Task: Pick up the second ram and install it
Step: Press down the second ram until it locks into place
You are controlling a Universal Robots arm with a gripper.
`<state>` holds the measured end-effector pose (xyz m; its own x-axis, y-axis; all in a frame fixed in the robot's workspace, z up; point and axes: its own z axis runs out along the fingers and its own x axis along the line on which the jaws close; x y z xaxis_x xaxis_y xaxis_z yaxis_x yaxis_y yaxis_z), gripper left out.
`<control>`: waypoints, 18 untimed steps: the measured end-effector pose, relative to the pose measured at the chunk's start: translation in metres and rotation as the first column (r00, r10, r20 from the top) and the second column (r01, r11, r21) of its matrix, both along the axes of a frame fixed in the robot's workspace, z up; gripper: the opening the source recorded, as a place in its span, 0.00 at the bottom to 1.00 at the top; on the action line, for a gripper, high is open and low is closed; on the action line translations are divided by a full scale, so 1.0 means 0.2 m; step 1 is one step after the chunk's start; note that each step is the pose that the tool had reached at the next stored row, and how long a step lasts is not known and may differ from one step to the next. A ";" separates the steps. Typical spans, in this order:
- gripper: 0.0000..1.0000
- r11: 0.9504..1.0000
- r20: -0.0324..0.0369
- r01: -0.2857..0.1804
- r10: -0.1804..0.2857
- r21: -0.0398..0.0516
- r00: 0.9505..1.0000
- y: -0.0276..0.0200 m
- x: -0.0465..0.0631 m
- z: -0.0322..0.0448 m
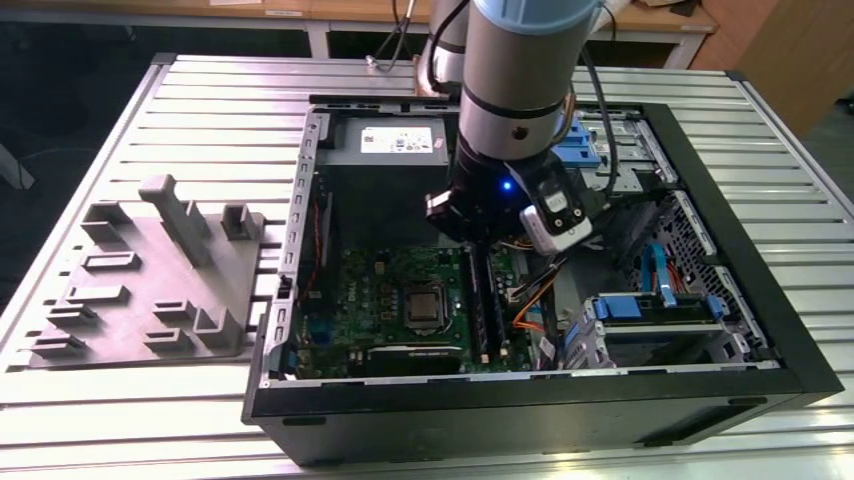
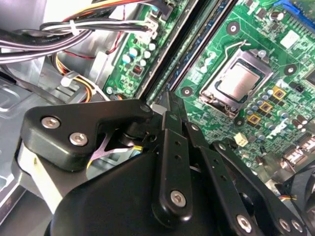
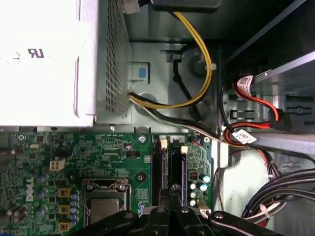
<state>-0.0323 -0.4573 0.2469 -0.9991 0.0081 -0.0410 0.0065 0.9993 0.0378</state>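
Ribbed metal tabletop (image 1: 200,110) carries an open computer case (image 1: 747,300) in the exterior view, with a grey moulded fixture tray (image 1: 147,270) on the exterior view's left of it. Inside the case the arm (image 1: 521,80) reaches down over the green motherboard (image 1: 374,290), and the gripper (image 1: 470,243) sits right at the upper end of the memory slots, where the second ram (image 1: 477,300) stands on edge as a long dark strip beside the processor socket (image 1: 424,305). A silver power supply (image 1: 387,140) lies at the far end of the case. In the second wrist view the black gripper linkage (image 2: 167,162) fills the foreground, its fingers (image 2: 170,105) drawn close together over the dark slot channel (image 2: 172,54), the socket (image 2: 236,83) off to one side. In the first wrist view the fingers (image 3: 173,189) are nearly closed at the end of two parallel slots, the second ram (image 3: 175,169) seated between them; whether they grip it I cannot tell. Yellow cables (image 3: 197,59) loop past the power supply (image 3: 49,64).
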 end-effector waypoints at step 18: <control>0.10 1.000 0.000 0.000 0.000 0.003 1.000 0.050 0.00 -0.029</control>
